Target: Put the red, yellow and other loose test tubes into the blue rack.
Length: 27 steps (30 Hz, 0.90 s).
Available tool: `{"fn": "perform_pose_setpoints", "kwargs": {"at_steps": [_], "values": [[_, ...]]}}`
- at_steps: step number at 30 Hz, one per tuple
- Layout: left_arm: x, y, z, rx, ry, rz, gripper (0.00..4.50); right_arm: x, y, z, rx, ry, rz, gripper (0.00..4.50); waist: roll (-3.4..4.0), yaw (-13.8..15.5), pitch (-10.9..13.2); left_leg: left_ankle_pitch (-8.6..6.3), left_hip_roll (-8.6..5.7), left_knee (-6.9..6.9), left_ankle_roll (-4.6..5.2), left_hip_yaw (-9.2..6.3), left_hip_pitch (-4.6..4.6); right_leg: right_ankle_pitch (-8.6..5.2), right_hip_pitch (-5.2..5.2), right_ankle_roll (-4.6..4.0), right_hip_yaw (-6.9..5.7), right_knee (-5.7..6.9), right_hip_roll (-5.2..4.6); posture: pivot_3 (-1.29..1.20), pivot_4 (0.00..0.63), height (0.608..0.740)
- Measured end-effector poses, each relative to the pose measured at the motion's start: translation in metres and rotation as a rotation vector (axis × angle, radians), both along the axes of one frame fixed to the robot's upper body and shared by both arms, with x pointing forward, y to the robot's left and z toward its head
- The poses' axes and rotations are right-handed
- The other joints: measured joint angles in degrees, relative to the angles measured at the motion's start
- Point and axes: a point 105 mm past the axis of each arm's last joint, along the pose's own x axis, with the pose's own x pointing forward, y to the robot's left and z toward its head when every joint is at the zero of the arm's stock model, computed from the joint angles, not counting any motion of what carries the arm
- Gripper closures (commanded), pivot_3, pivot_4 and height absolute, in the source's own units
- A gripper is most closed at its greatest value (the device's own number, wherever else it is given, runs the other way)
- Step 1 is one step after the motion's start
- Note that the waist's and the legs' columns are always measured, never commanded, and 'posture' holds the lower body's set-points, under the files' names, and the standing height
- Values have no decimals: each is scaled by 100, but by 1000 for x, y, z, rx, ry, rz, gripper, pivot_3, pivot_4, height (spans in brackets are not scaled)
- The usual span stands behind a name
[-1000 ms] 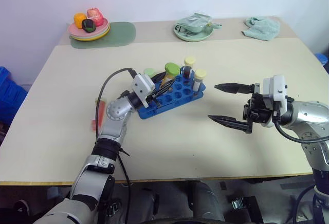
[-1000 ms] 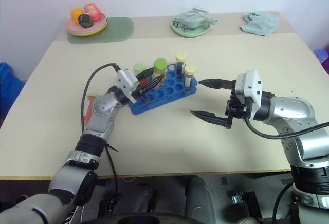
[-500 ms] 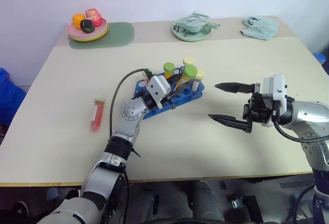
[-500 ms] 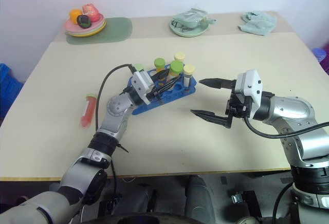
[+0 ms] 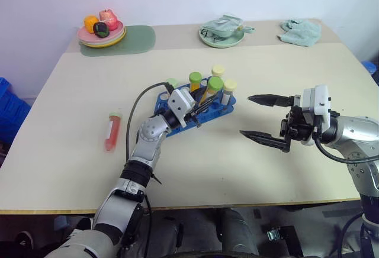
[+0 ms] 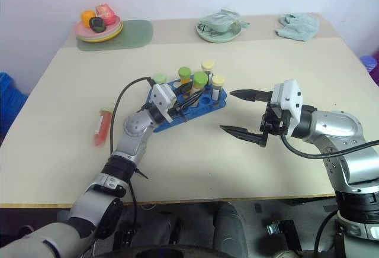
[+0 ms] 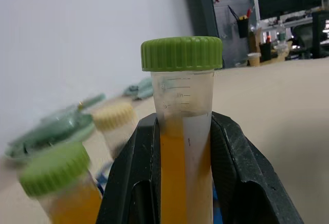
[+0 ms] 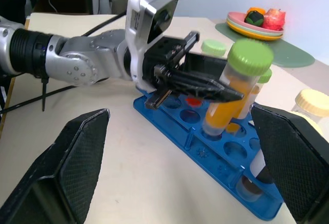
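Note:
My left gripper point(image 5: 203, 100) is shut on a yellow-orange test tube point(image 5: 213, 87) with a green cap point(image 7: 181, 53). The tube leans over the blue rack point(image 5: 215, 111), and its lower end point(image 8: 212, 124) looks set into one of the rack's holes. Several capped tubes stand in the rack, among them one with a pale yellow cap point(image 5: 218, 70). A red test tube point(image 5: 111, 132) lies flat on the table, left of my left arm. My right gripper point(image 5: 245, 116) hovers open to the right of the rack, holding nothing.
Along the far edge of the table are a plate of toy fruit point(image 5: 102, 32) on a green mat, a green dish point(image 5: 222, 34) and a crumpled cloth point(image 5: 302, 32). A blue crate point(image 5: 9, 113) stands off the table's left side.
My left arm swung to the right with the yellow tube, uncovering the red tube on the table. The right arm has stayed put.

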Motion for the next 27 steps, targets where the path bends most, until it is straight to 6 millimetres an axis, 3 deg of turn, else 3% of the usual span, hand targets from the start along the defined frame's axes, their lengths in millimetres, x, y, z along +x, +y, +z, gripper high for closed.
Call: {"fn": "perform_pose_setpoints", "kwargs": {"at_steps": [10,19,26,27], "values": [[1,2,-1,-15,25,15,3782,0,1,0,-5,-2,-3,0,0,0,0,0,1,0,0,1,1,0,0,0,0,0,0,0,150,740],[11,6,-10,-83,172,40,3782,1,1,2,-4,-7,-10,0,0,-2,0,0,0,0,0,1,1,0,0,0,0,0,0,0,150,740],[9,9,-9,-102,191,27,327,2,0,3,-3,-11,-13,0,0,1,0,0,0,0,0,1,0,0,0,0,0,0,0,0,150,740],[10,11,-6,-103,182,31,13,3,0,4,-3,-15,-12,0,0,1,0,0,0,1,0,1,0,0,0,0,0,1,0,0,150,740]]}}
